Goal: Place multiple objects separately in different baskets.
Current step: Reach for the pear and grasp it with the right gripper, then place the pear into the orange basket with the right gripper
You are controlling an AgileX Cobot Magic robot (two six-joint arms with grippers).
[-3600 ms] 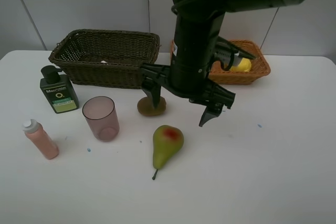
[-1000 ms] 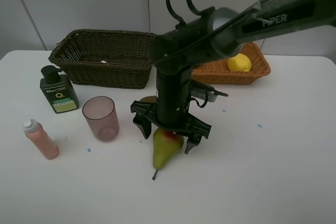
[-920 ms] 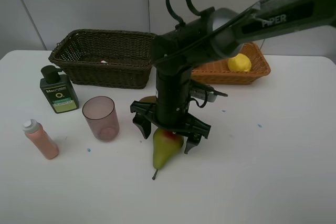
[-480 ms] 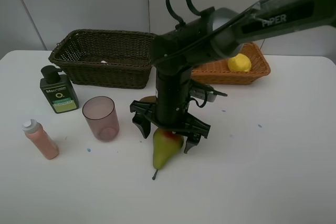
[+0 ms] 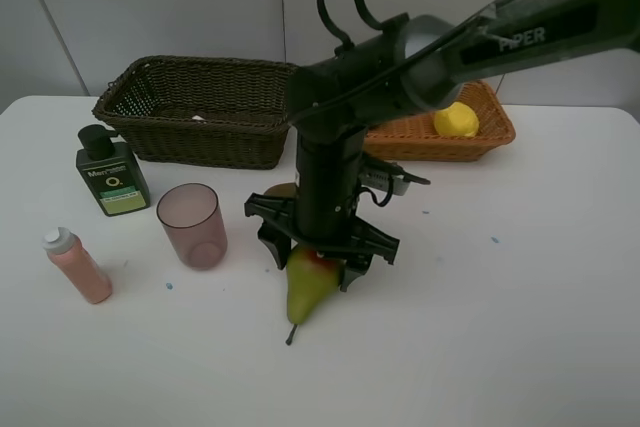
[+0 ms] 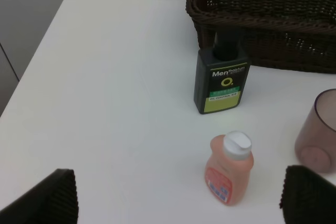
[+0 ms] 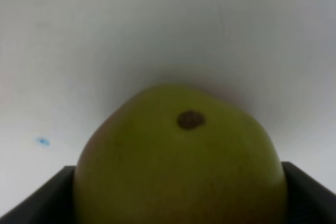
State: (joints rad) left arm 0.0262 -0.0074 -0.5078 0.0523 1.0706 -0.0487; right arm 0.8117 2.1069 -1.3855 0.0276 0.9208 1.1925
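Exterior high view: the right jaws point straight down near the middle of the white table (image 5: 520, 337) and are closed against the two sides of the red-blushed green pear (image 5: 308, 292), which lies on the table with its stem toward the near edge. Right wrist view has the pear filling the gap between the two dark fingers (image 7: 37, 198), its skin meeting both. Just behind the pear, a sliver of the brown kiwi (image 5: 283, 190) shows past the arm. Left of the pear stands the translucent pinkish cup (image 5: 192, 225), upright, with the pink white-capped bottle (image 5: 78, 267) further left and the dark green bottle (image 5: 111, 179) behind them, just in front of the dark brown basket (image 5: 200, 142). At the back right, the light orange-tan basket (image 5: 475, 142) holds the lemon (image 5: 456, 119). Left wrist view has the left jaws spread wide apart with nothing between them, only their tips showing, hanging above the table near the two bottles and the cup.
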